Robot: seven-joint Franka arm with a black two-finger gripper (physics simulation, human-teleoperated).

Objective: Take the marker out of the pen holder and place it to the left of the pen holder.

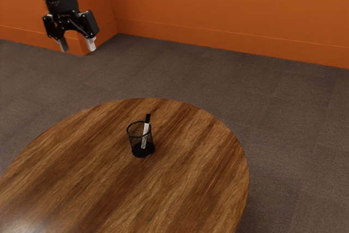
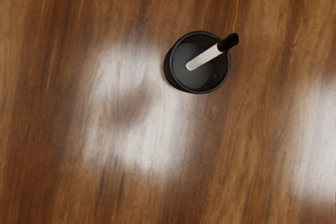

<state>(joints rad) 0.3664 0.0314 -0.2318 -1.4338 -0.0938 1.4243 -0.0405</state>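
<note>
Since the white marker with the black cap (image 2: 205, 57) leans inside the round black mesh pen holder (image 2: 168, 71), its capped end sticking out past the rim, that cap is what I should go for. My black two-finger gripper (image 1: 77, 44) is open and empty, its fingers well apart, high above the round brown wooden table (image 1: 82, 178). I would come over the cap rather than the holder's middle, turn my hand so the fingers fall on either side of the tilted shaft, and go down only until they span the exposed end. Closing gently, I would then draw the marker up along its own lean (a straight vertical tug could drag the rim and tip the holder, which looks light).

In the exterior view, the marker's lower part lies behind the mesh, so I can't be sure how its bottom end sits: on the floor of the holder or against the wall. My arm is cut off at that view's top edge, and the table runs out of the picture at the bottom.
</note>
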